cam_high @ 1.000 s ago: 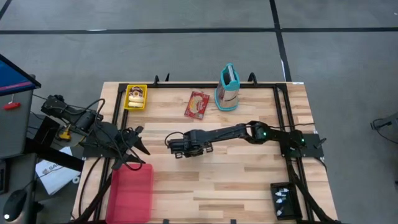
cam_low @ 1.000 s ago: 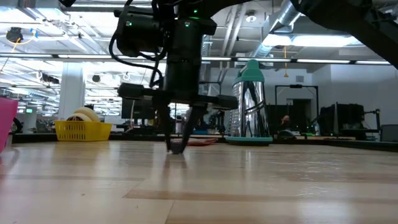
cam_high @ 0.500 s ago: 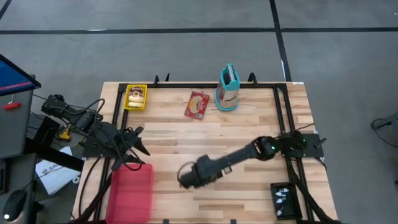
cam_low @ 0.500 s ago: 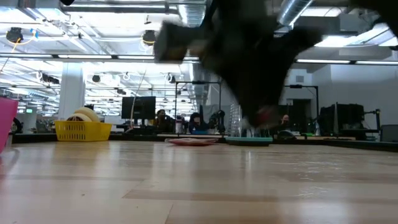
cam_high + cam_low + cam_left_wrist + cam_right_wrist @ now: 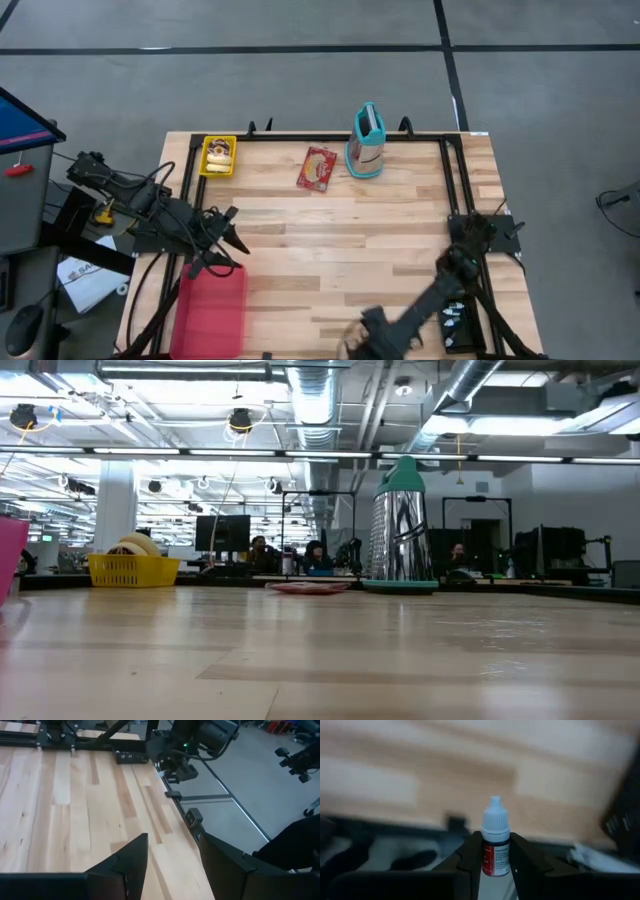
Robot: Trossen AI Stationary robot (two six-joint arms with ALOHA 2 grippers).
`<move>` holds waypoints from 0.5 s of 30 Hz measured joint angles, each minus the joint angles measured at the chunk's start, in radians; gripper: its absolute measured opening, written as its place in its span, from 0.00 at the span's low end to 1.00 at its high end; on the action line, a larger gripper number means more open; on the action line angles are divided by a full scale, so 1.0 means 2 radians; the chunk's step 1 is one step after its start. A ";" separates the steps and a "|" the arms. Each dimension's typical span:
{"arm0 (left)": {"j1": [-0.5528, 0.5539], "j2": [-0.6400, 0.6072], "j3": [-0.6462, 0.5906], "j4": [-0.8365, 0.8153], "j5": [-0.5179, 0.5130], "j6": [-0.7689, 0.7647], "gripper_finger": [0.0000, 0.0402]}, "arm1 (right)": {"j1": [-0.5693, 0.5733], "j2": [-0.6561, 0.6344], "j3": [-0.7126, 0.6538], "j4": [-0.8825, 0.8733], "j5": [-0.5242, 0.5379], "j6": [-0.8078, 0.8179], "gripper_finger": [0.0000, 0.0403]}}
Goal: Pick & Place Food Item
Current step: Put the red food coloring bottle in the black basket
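Right wrist view puts it plainly: the right gripper (image 5: 495, 851) is clenched on a small dropper bottle (image 5: 495, 842), white cap standing proud above the fingertips, red label pinched between the two dark fingers (image 5: 470, 852). And what a swing that arm has made! A second ago it was planted mid-table, fingers down at the wood; half a second ago it was sweeping toward the near edge; now, from above, the right gripper (image 5: 357, 345) hangs right at the near edge of the table (image 5: 330, 250), with the bottle riding along. That reads as the pick done and the carry under way, the place step not yet made.

Just beside those jaws, off toward the right corner, sits a small dark tray (image 5: 459, 322) with pale items in it. Well away to their other side lies the pink bin (image 5: 211, 312), and just past it the left gripper (image 5: 228, 244) waits with its jaws apart, holding nothing; it has budged only slightly.

Far beyond the working jaws, along the back edge, the yellow basket (image 5: 218, 156), the red packet (image 5: 317, 168) and the teal-handled grater (image 5: 366, 140) stand exactly where they stood.
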State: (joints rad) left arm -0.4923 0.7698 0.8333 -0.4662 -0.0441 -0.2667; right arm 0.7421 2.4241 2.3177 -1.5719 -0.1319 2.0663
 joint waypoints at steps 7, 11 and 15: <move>0.000 0.056 0.000 0.082 0.000 -0.006 0.43 | 0.062 -0.014 -0.033 -0.001 -0.053 0.068 0.20; 0.000 0.098 0.000 0.142 0.006 -0.029 0.43 | 0.079 -0.037 -0.071 0.000 -0.054 0.069 0.18; -0.001 0.137 0.000 0.193 0.010 -0.057 0.43 | 0.097 -0.084 -0.140 0.000 -0.056 0.070 0.18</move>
State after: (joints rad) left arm -0.4934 1.0441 0.8333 -0.0803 -0.0250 -0.3808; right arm 0.9368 2.2560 2.0377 -1.5716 -0.2437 2.2072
